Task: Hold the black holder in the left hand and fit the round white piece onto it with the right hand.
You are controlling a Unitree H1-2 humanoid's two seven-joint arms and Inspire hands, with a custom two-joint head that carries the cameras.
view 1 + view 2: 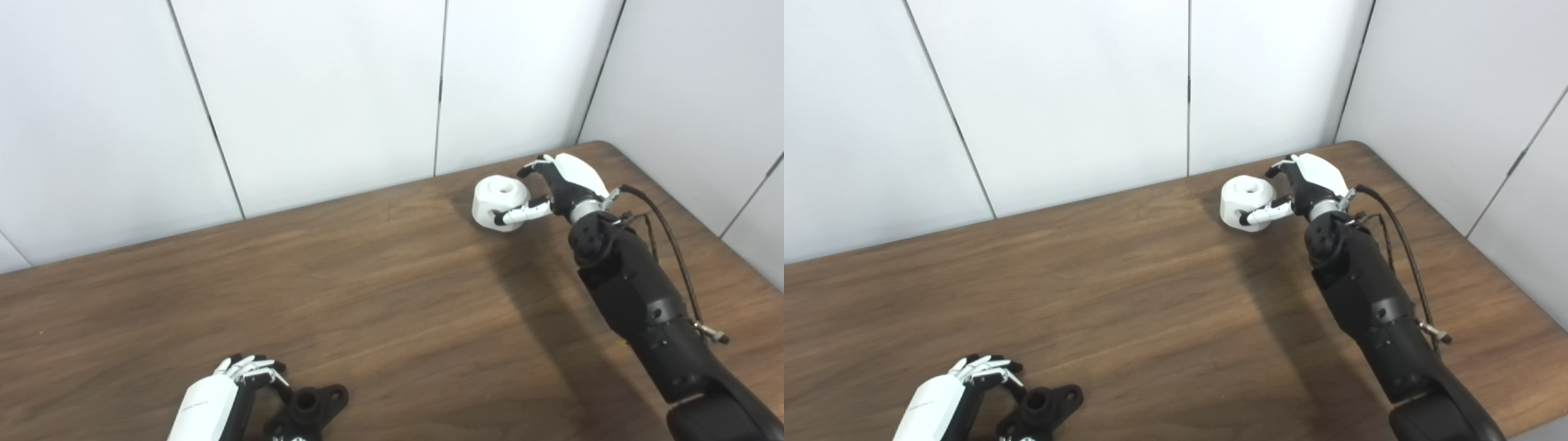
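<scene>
The black holder (pixel 311 405) lies on the table at the near left edge, its round socket facing up. My left hand (pixel 223 398) is right beside its left end with the fingers curled. The bottom edge of the picture cuts off the contact, so I cannot tell whether it grips the holder. The round white piece (pixel 499 202), a short cylinder with a hole on top, sits at the far right of the table. My right hand (pixel 560 184) is open beside it, thumb on its near side and fingers (pixel 1277 168) just off its far right side.
The brown wooden table (pixel 380 294) runs up to white wall panels (pixel 318 92) at the back and right. Its rounded far right corner (pixel 603 147) is just behind my right hand. A cable (pixel 670 239) loops along my right forearm.
</scene>
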